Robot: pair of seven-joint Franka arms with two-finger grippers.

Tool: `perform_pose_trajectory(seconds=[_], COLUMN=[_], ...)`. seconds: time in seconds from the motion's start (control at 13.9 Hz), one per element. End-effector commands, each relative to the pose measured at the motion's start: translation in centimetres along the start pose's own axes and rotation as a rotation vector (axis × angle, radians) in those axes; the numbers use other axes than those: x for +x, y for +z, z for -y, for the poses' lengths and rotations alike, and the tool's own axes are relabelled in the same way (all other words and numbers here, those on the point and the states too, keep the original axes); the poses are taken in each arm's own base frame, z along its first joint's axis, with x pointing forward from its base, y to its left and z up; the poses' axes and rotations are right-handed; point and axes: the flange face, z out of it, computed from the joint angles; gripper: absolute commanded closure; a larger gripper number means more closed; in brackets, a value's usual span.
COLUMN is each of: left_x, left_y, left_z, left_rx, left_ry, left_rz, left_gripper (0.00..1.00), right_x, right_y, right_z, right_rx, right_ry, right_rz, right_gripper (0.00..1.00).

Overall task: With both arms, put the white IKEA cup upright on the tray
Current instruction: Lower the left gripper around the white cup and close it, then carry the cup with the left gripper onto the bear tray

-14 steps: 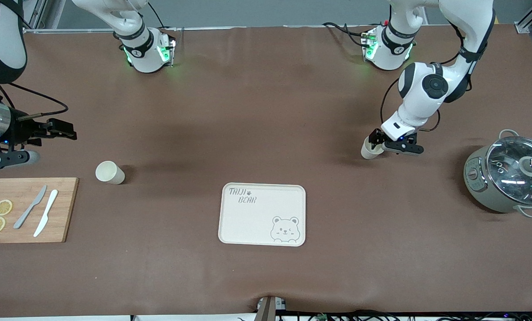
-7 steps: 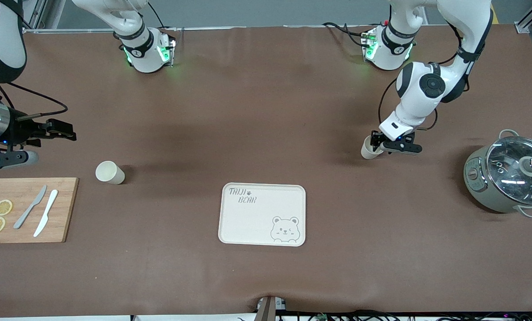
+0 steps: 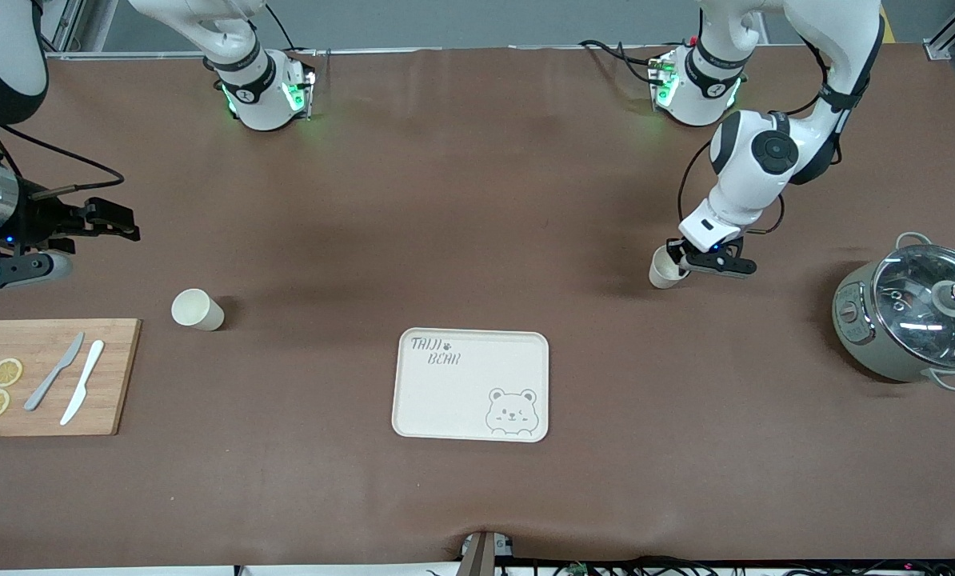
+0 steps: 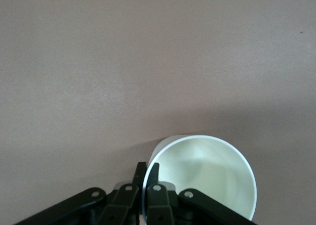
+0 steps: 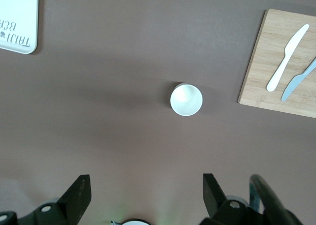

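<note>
Room around the tray (image 3: 445, 400) is open brown table (image 3: 477, 200) on every side; the tray lies flat at six o'clock of the table's middle, apart from everything else. The held cup (image 3: 661, 272) is at about two o'clock from the tray, and the left tool (image 3: 689, 264) pinches its wall. The free cup (image 3: 196, 310) stands upright at about ten o'clock from the tray, mouth up, with bare table all round it. The pot (image 3: 885, 336) with its glass lid sits near the three o'clock edge. The cutting board (image 3: 117, 376), near the eight o'clock edge, carries two knives (image 3: 55, 370) and lemon slices (image 3: 5, 372).

The right tool (image 3: 113, 224) hangs over the table at nine o'clock.

The left wrist view shows what the front view hides. There the left tool (image 4: 147, 170) has one finger inside the rim of the held cup (image 4: 207, 180) and one outside, pressed onto the wall. The right wrist view shows the right tool (image 5: 145, 198) spread wide, with the free cup (image 5: 186, 99), a corner of the tray (image 5: 17, 17) and the cutting board (image 5: 256, 71) below.
</note>
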Motion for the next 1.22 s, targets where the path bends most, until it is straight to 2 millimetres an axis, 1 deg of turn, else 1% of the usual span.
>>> perform_pose_trajectory(seconds=[0.0, 0.07, 0.14, 0.36, 0.43, 0.5, 0.65, 0.72, 0.79, 0.94, 1.08, 1.15], left_x=[1.0, 1.3, 2.0, 4.0, 4.8, 5.8, 8.1, 9.2, 10.3, 12.5, 14.6, 15.6], left_y=[-1.4, -1.6, -1.9, -3.1, -3.7, -4.4, -5.9, -6.7, -7.3, -8.6, -9.5, -9.8], left_z=[-0.3, -0.3, -0.2, -0.6, -0.6, -1.2, -1.8, -2.4, -3.5, -5.5, -7.9, -8.7], left_rx=[-0.002, -0.003, -0.002, -0.004, -0.005, -0.008, -0.013, -0.017, -0.021, -0.028, -0.038, -0.041], left_ry=[-0.002, 0.000, -0.005, 0.000, -0.005, -0.003, -0.010, -0.022, -0.023, -0.041, -0.061, -0.067], left_rz=[-0.040, -0.047, -0.053, -0.054, -0.056, -0.051, -0.043, -0.042, -0.029, 0.003, 0.024, 0.026], left_gripper=[1.00, 1.00, 1.00, 1.00, 1.00, 1.00, 1.00, 1.00, 1.00, 1.00, 1.00, 1.00], right_x=[-0.5, -0.5, -0.5, -0.6, -0.6, -0.6, -0.4, -0.4, -0.4, -0.2, -0.1, 0.1], right_y=[0.2, 0.3, 0.3, 0.3, 0.3, 0.4, 0.3, 0.4, 0.4, 1.0, 1.3, 1.8], right_z=[0.1, 0.1, 0.1, -0.3, -0.6, -0.8, -0.9, -0.9, -0.9, -1.1, -1.1, -1.1], right_rx=[0.008, 0.009, 0.009, 0.008, 0.011, 0.012, 0.011, 0.012, 0.012, 0.015, 0.016, 0.017], right_ry=[0.008, 0.008, 0.008, 0.014, 0.019, 0.022, 0.025, 0.025, 0.023, 0.025, 0.025, 0.022], right_rz=[0.008, 0.016, 0.016, 0.014, 0.014, 0.015, 0.011, 0.015, 0.014, 0.029, 0.036, 0.042], right_gripper=[0.00, 0.00, 0.00, 0.00, 0.00, 0.00, 0.00, 0.00, 0.00, 0.00, 0.00, 0.00])
